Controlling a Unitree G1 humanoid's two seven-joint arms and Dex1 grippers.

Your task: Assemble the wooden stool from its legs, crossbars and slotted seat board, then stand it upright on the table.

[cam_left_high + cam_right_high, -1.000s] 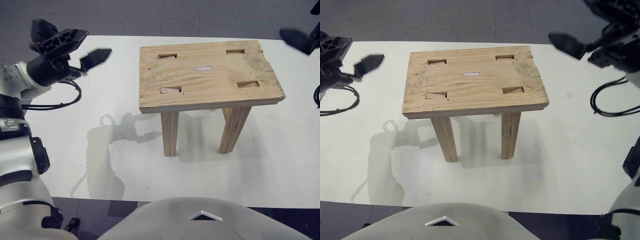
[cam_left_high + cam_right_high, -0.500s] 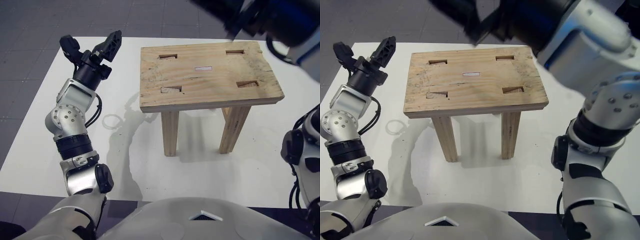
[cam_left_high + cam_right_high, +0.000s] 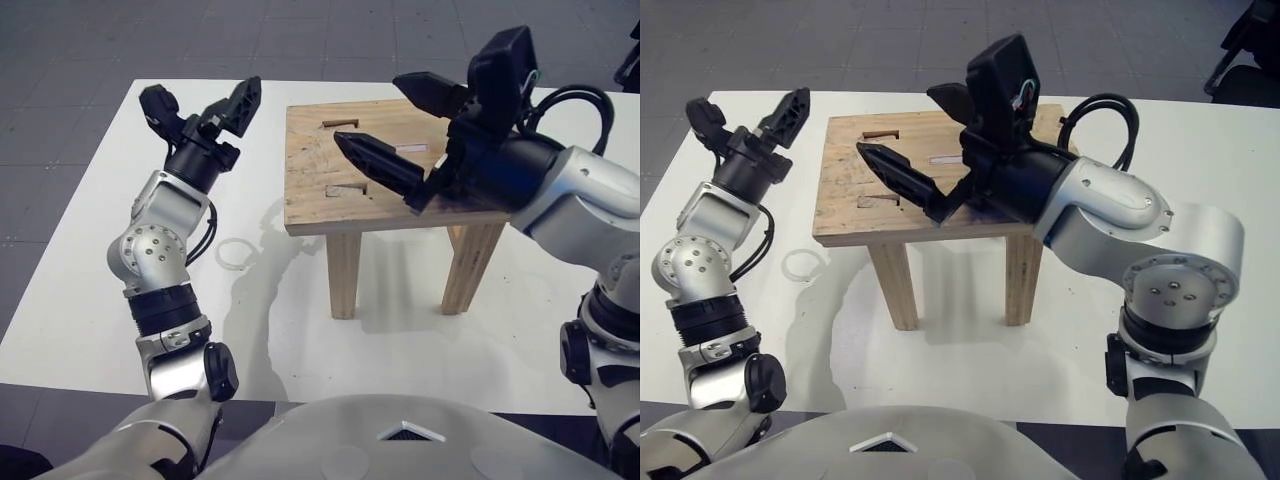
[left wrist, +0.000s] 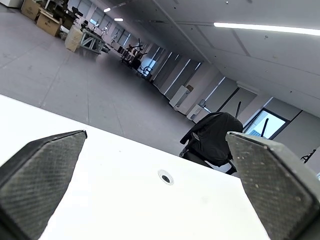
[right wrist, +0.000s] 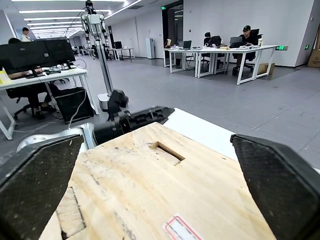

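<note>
Standing upright on table (image 3: 90, 260), stool (image 3: 315, 195), right tool (image 3: 370, 110) spread over its top, left tool (image 3: 200, 92) spread beside it

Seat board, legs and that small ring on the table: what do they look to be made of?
Seat board: pale softwood, apparently unfinished; streaky grain, matt surface. Legs: the same pale wood with lengthwise grain. Ring: no object, just the shadow of the left arm's cable loop.
</note>
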